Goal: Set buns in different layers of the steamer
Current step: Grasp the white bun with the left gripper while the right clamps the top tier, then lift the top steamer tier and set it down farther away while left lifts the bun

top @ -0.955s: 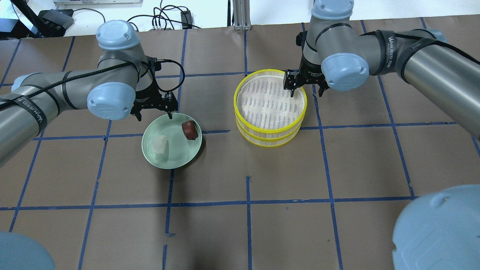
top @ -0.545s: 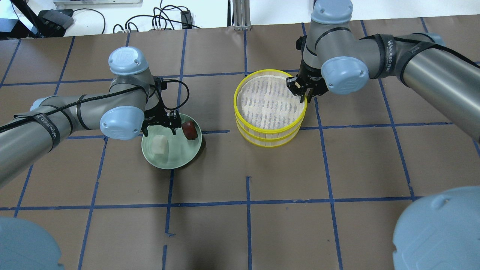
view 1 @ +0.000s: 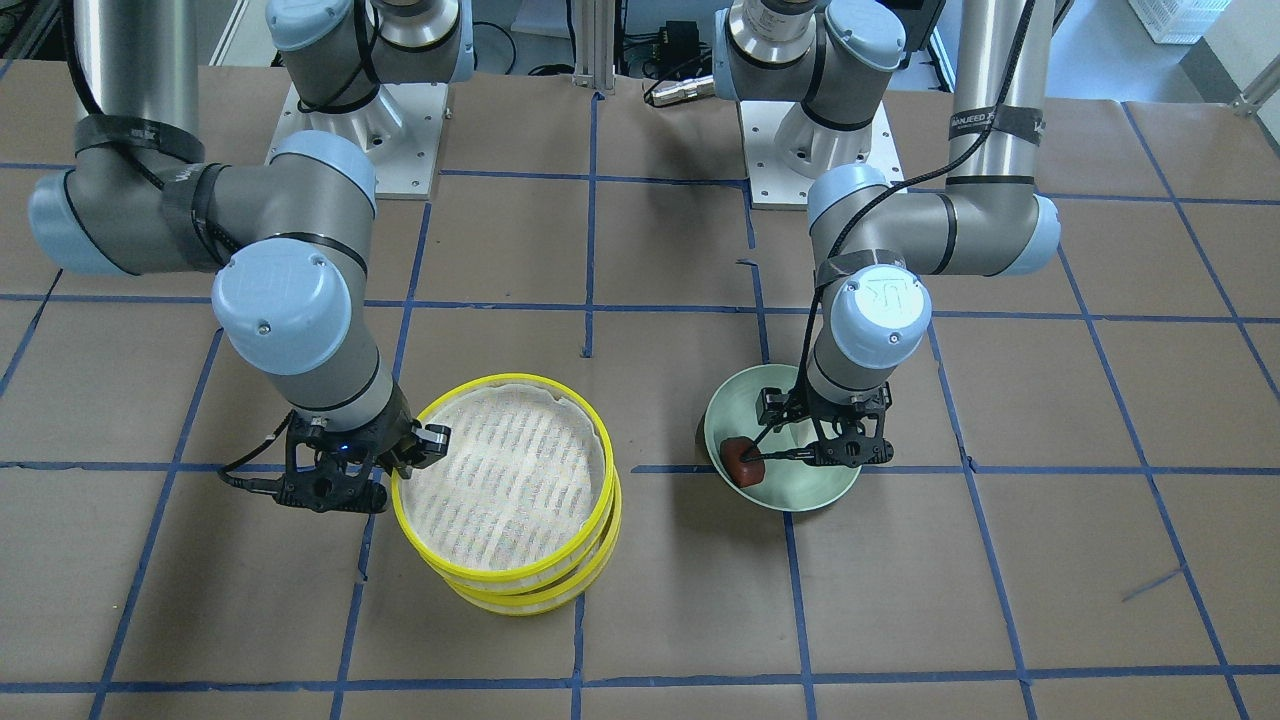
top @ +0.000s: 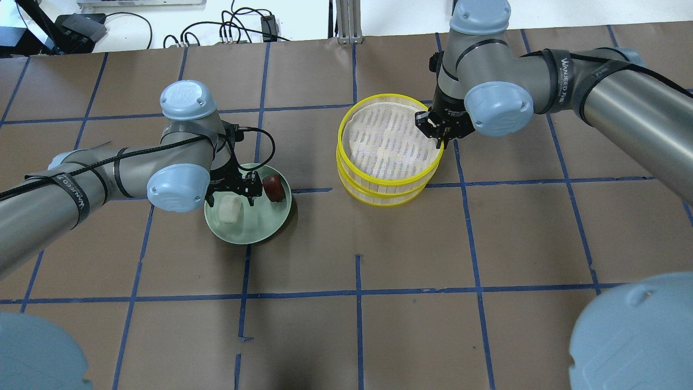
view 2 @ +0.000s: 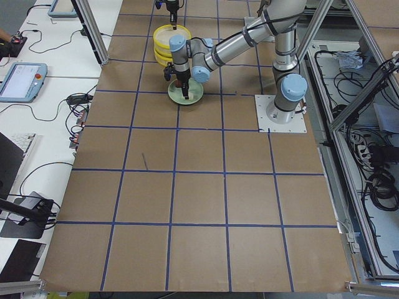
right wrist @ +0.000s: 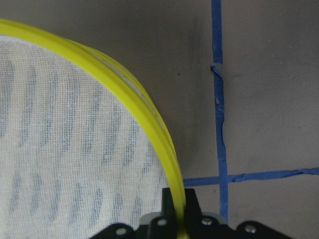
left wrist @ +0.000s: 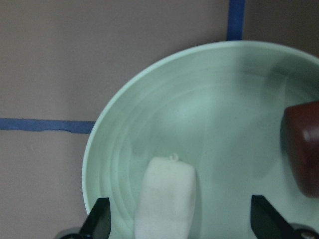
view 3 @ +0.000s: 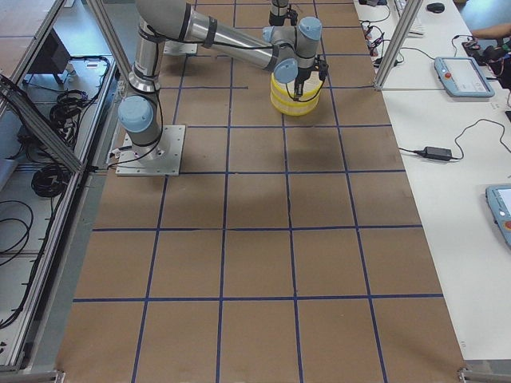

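The white bun (top: 230, 208) and the dark reddish-brown bun (top: 274, 187) lie on a pale green plate (top: 254, 230). My left gripper (top: 233, 196) is low over the plate and open. Its fingertips (left wrist: 99, 221) flank the white bun (left wrist: 167, 199) without touching it, and the brown bun (left wrist: 301, 149) lies to the right. The steamer layers are stacked, with the top layer (top: 387, 141) empty above a lower layer (top: 387, 199). My right gripper (top: 437, 138) is shut on the top layer's yellow rim (right wrist: 149, 114) at its right edge. In the front-facing view the left wrist hides the white bun.
The brown paper table is marked with a grid of blue tape lines (top: 357, 292). The plate stands about one grid square to the left of the steamer stack. Cables and equipment (top: 238, 27) lie beyond the far table edge.
My left gripper moved forward over the plate and came down around the white bun. My right gripper closed on the top layer's rim, and that layer has shifted slightly.
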`<state>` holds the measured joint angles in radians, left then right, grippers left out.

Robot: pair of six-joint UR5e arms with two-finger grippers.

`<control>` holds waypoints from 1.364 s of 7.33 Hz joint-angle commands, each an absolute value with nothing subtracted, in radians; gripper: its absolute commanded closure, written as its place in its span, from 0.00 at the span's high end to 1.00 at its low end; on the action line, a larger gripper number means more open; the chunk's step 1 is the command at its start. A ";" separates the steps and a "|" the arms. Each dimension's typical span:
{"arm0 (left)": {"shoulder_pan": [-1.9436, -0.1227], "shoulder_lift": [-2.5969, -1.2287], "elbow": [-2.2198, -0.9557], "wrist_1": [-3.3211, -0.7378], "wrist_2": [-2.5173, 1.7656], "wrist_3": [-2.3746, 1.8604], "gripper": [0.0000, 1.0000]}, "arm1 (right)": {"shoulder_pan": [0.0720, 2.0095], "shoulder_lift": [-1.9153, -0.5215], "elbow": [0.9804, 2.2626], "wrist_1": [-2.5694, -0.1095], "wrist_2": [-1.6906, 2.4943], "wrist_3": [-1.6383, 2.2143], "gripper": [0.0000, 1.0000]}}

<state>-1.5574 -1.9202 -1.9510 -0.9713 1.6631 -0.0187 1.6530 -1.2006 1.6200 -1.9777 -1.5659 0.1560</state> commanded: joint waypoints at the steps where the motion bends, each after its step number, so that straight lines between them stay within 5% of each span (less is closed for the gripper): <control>1: -1.555 -1.917 -1.959 -0.941 1.651 -0.032 0.11 | 1.623 -1.262 1.606 -1.907 -1.568 0.055 0.05; 6: -1.592 -1.796 -1.766 -0.989 1.534 -0.142 0.09 | 1.338 -1.264 1.595 -1.896 -1.616 -0.370 0.05; 10: -1.846 -1.905 -1.672 -0.853 1.427 -0.746 0.09 | 1.273 -1.229 1.605 -1.940 -1.657 -0.472 0.05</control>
